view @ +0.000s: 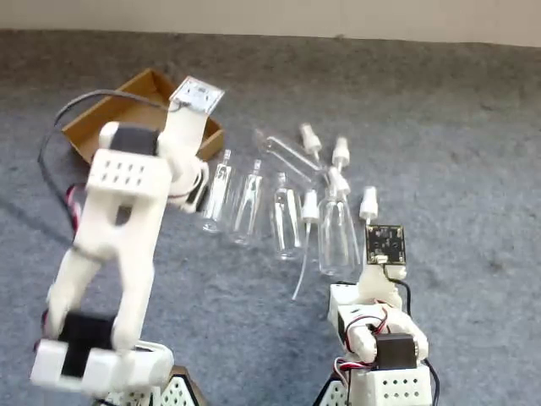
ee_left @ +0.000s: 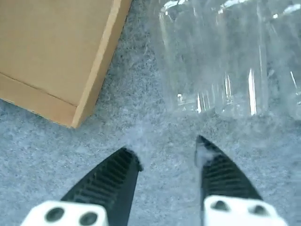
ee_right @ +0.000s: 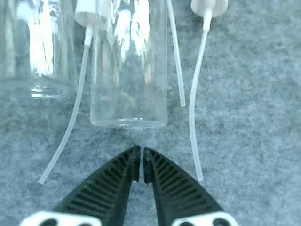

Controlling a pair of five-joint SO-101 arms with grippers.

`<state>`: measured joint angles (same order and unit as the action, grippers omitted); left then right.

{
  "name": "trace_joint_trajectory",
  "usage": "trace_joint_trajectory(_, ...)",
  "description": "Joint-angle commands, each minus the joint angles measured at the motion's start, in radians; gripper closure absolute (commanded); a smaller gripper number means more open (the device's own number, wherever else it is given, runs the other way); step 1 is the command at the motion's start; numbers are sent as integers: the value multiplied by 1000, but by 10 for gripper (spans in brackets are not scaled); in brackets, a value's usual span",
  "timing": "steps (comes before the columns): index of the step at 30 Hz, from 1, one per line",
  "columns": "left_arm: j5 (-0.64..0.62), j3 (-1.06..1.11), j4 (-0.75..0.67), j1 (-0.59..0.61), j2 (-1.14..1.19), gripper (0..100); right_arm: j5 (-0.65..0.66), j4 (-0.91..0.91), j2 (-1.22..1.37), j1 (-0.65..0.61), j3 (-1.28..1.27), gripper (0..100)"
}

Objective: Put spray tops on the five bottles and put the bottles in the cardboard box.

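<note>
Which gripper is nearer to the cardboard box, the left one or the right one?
Left. The left gripper is open just off a corner of the cardboard box; the right gripper is shut at the base of a bottle, farther away.

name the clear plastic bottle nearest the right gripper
The clear plastic bottle straight ahead of the right gripper, base just beyond its tips; rightmost of the row from above.

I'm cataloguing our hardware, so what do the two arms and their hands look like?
Both the left arm and right arm are blocky white plastic with black motors. The left hand and right hand have black, ribbed, pointed fingers. Red, white and black wires loop at the right arm.
</note>
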<state>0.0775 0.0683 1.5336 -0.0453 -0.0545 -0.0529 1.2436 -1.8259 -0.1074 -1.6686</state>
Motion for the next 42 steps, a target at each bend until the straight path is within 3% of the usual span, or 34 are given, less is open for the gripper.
trace_joint_trajectory(1, -178, -163, 6, -15, 147, 741, -11, 7, -12, -10, -151, 980)
trace_joint_trajectory(4, -287, -280, 9, -16, 269, 713, -11, 7, -12, -10, -151, 980)
trace_joint_trajectory(25, -284, -779, 6, -10, 837, 712, -11, 7, -12, -10, -151, 980)
trace_joint_trajectory(36, -284, -906, 41, -16, 961, 713, -11, 7, -12, -10, -151, 980)
trace_joint_trajectory(42, -284, -906, 78, -16, 967, 859, -11, 7, -12, -10, -151, 980)
